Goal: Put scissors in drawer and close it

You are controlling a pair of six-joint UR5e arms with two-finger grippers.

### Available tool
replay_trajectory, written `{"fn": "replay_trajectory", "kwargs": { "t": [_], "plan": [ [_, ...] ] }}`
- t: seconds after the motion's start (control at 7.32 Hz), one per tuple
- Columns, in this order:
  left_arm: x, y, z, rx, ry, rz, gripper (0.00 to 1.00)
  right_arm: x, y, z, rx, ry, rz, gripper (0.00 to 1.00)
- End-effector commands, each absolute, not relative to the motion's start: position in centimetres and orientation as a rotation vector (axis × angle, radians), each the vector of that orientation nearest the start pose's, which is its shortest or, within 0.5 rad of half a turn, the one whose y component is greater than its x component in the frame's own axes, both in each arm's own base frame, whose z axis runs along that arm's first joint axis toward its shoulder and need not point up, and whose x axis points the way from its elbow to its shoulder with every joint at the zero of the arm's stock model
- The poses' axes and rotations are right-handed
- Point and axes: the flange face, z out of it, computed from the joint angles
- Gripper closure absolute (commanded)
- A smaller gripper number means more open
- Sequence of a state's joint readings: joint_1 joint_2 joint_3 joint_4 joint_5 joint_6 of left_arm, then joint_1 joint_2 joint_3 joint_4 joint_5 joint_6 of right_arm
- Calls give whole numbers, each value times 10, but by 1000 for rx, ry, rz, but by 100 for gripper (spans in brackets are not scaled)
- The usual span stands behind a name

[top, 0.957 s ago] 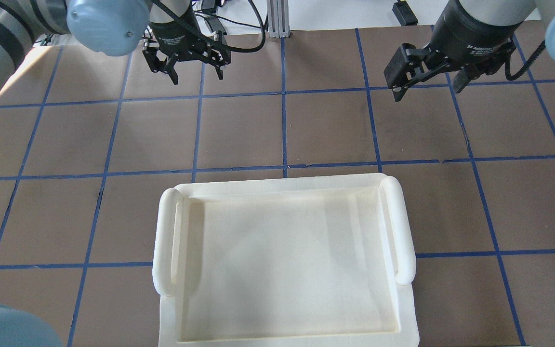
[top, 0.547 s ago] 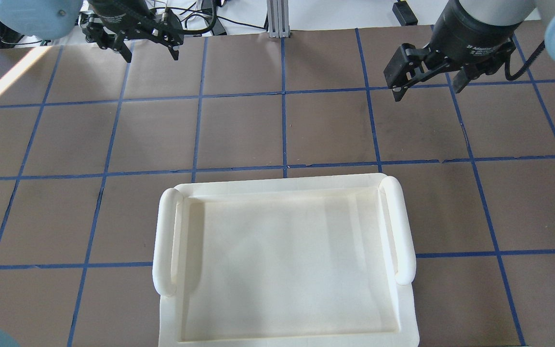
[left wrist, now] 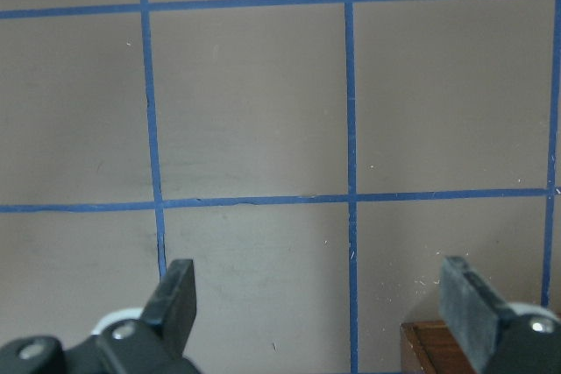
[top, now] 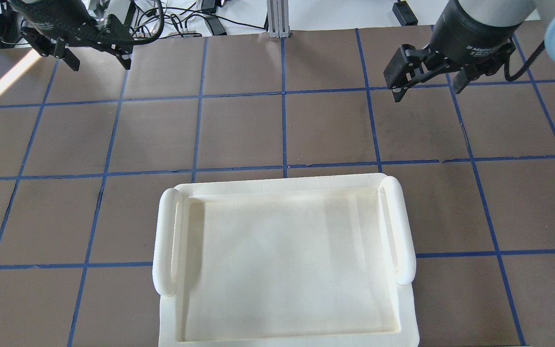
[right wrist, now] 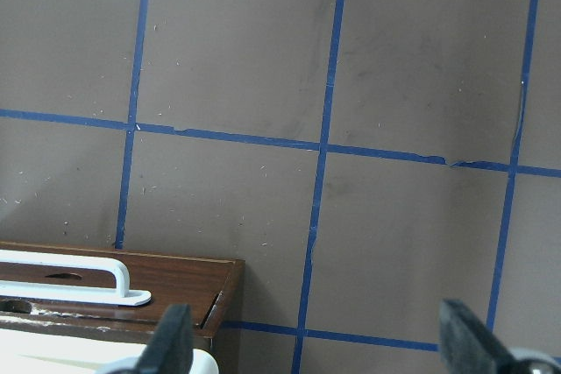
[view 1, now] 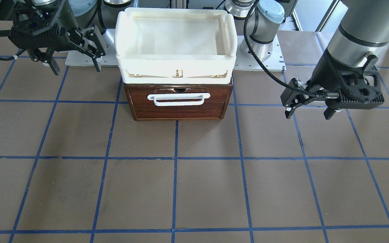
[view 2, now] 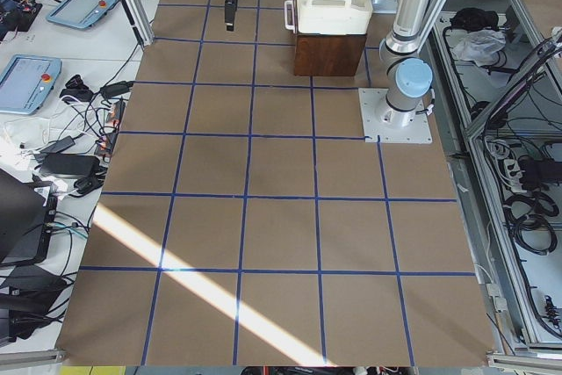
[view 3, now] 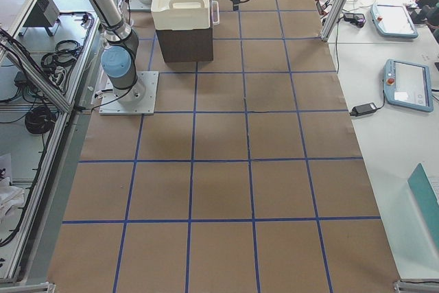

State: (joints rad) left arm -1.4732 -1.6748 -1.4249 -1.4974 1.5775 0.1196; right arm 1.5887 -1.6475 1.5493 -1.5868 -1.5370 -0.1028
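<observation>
The dark reddish-brown drawer [view 1: 177, 109] is shut, its white bar handle [view 1: 179, 98] facing away from the robot. The scissors show in no view. My left gripper [view 1: 307, 115] hangs open and empty above the table, off to the drawer's side; it also shows at the far left of the overhead view [top: 99, 65]. My right gripper [view 1: 76, 70] is open and empty on the drawer's other side, at the far right of the overhead view [top: 427, 92]. The left wrist view shows its open gripper [left wrist: 324, 304] and a drawer corner [left wrist: 438, 348]. The right wrist view shows the drawer front [right wrist: 175, 282].
A white plastic tray [view 1: 176, 69] sits on top of the drawer's case and hides it in the overhead view [top: 164, 241]. The brown table with a blue tape grid [view 1: 181, 189] stretches in front. Cables and tablets lie beyond the far table edge.
My left gripper has moved left and toward the table's far edge in the overhead view. The right gripper has stayed in place.
</observation>
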Motion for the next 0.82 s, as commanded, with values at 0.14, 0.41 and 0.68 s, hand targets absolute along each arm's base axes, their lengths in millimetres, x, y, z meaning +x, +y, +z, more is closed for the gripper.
{"fn": "replay_trajectory", "kwargs": {
  "t": [0.14, 0.41, 0.68],
  "plan": [
    [-80, -524, 505, 37, 3110, -125, 0, 145, -465, 538, -191, 3102, -183, 0],
    [-79, -515, 500, 39, 3113, -125, 0, 145, -463, 541, -189, 3106, -193, 0],
    [-80, -514, 498, 40, 3116, -119, 0, 145, -472, 544, -187, 3108, -214, 0]
  ]
}}
